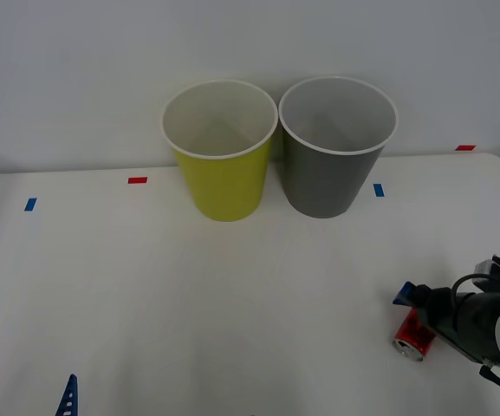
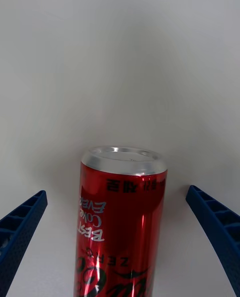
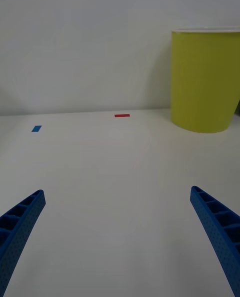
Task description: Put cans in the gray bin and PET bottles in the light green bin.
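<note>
On my front camera the right gripper [image 1: 416, 305] sits low over the near right part of the white table [image 1: 232, 295], with the red can [image 1: 413, 334] lying on its side on the table between its fingers. From the right wrist camera I see the can [image 2: 120, 222] running lengthwise between the two blue ribbed fingers [image 2: 217, 227], its silver bottom pointing away from the wrist and its white lettering reading upside down. The fingers are spread wide, one on each side of the can, and I can see bare table between each finger and the can's wall, so nothing is gripped; the hand is released and straddling the can without touching it, as far as I can tell. The left gripper [image 1: 24, 394] rests at the near left edge of my front view, its blue fingertips [image 1: 68, 394] apart and empty; the left wrist camera shows its fingers [image 3: 22, 222] wide open over bare table. The light green bin [image 1: 221, 149] and the gray bin [image 1: 336, 146] stand upright at the far side of the table, side by side and just about touching at the rims, green on the left, gray on the right, both well apart from the can. Small red tape [image 1: 137, 180] and blue tape [image 1: 378, 189] marks dot the tabletop.
</note>
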Robot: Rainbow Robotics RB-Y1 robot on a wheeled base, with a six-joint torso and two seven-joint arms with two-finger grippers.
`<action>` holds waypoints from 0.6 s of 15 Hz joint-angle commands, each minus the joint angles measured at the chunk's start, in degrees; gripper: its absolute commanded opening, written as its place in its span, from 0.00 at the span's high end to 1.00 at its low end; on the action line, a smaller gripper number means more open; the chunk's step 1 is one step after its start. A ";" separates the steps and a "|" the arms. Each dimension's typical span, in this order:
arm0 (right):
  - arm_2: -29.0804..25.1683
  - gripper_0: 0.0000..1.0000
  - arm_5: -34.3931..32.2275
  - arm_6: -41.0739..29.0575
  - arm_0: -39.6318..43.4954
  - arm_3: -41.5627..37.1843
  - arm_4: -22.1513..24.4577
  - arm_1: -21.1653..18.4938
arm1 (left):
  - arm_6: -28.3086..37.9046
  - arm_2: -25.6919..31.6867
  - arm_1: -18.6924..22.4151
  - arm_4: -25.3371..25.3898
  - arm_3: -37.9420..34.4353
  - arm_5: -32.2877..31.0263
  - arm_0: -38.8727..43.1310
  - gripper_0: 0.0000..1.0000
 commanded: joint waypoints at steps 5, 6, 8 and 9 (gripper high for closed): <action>0.62 0.00 1.61 1.14 -1.09 2.03 2.55 0.32 | 0.00 0.00 0.00 0.00 0.00 0.00 0.00 0.00; 1.06 0.00 1.61 0.96 -1.09 2.03 3.08 0.32 | 0.00 0.00 0.00 0.00 0.00 0.00 0.00 0.00; 2.56 0.39 1.61 0.70 -1.35 2.03 6.33 0.23 | 0.00 0.00 0.00 0.00 0.00 0.00 0.00 0.00; 3.00 0.41 1.61 0.44 -1.44 1.95 6.86 0.23 | 0.00 0.00 0.00 0.00 0.00 0.00 0.00 0.00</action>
